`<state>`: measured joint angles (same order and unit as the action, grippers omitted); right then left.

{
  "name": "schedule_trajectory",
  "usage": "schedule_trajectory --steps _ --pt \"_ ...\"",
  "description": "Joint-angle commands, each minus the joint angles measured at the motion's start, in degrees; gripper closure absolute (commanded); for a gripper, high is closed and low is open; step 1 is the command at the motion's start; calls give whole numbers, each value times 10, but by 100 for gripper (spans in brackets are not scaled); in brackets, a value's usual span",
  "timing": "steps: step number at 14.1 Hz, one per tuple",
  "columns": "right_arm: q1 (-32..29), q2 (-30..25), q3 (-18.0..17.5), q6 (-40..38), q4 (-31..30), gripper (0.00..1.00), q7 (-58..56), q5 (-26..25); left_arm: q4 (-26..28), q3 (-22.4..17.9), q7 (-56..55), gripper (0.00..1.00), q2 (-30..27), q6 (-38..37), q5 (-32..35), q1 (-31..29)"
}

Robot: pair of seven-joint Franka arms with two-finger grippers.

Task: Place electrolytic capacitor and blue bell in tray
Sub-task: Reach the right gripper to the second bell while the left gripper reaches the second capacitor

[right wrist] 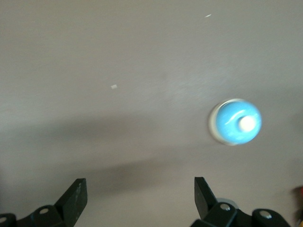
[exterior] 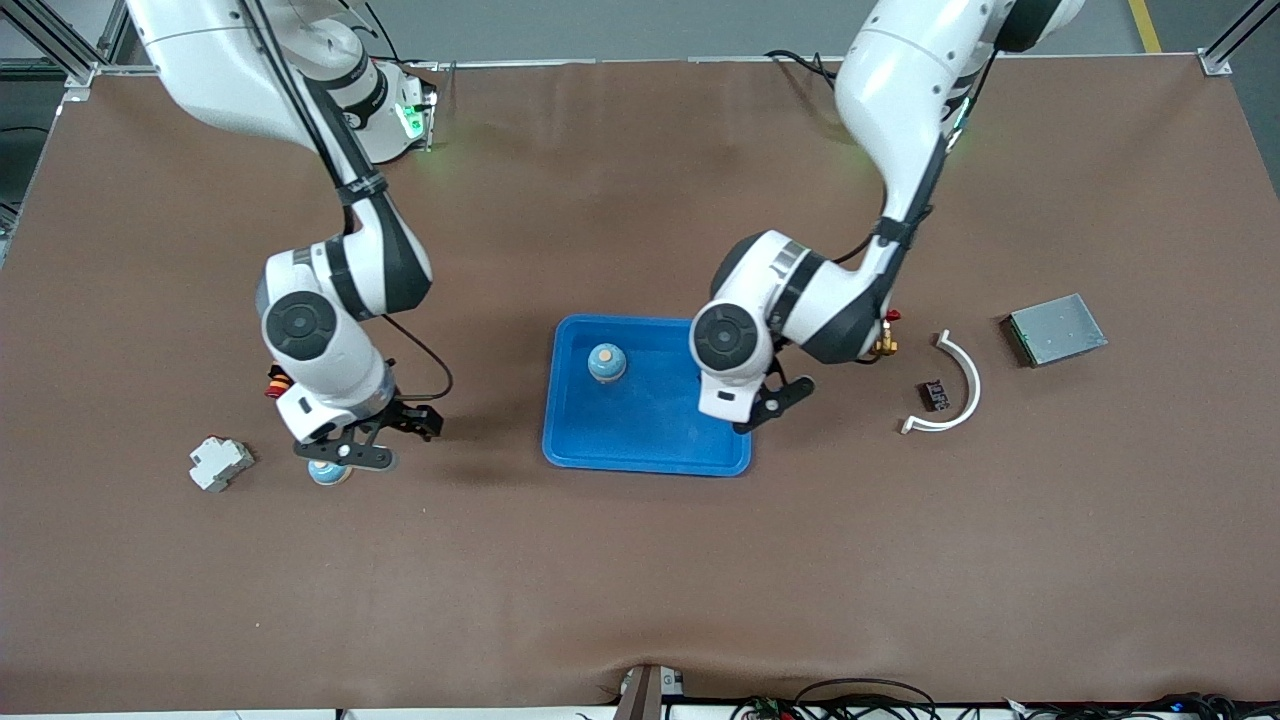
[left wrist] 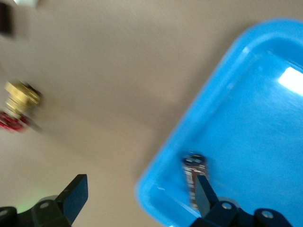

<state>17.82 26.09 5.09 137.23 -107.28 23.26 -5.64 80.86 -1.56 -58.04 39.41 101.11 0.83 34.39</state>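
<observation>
Bell pickup looks like the step in hand. Lowest in the front view, the blue bell (exterior: 328, 472) sits on the brown table (exterior: 640, 580) toward the right arm's end. The right gripper (exterior: 350, 452) hangs over it with its fingers spread wide and nothing between them. In the right wrist view the bell is off to one side of the gap, not centred. A small grey-white block (exterior: 220, 463) lies beside the bell, clear of it.

Mid-frame is the tray (exterior: 646, 450). The electrolytic capacitor (left wrist: 194, 177) lies on its side inside, in a corner close under the rim. The left gripper (exterior: 770, 400) is over that edge of the tray, fingers apart. One fingertip is just by the capacitor, but nothing is clamped, so that half of the task looks done. A second blue domed piece (exterior: 607, 362) stands higher in the tray.

Farther up, toward the left arm's end, are a white curved strip (exterior: 958, 385), a small dark part (exterior: 935, 395), a brass fitting (exterior: 885, 345) and a grey metal box (exterior: 1055, 328).

Next, the right gripper likely needs to shift until the bell is centred between its fingers, then drop and close low on the dome, which could slip
</observation>
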Motion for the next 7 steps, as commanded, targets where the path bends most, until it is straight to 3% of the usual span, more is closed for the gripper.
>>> schedule_trajectory --steps 1,4,7 --pt "-51 -20 -13 32 -31 0 -65 -6 16 3 112 0 -34 -23 20 -50" --pt "-81 -8 -14 63 -30 0 -119 -3 16 6 201 0 -41 -17 62 -106" --pt "-110 18 -17 92 -26 0 -160 1 17 9 313 0 -51 0 62 -166"
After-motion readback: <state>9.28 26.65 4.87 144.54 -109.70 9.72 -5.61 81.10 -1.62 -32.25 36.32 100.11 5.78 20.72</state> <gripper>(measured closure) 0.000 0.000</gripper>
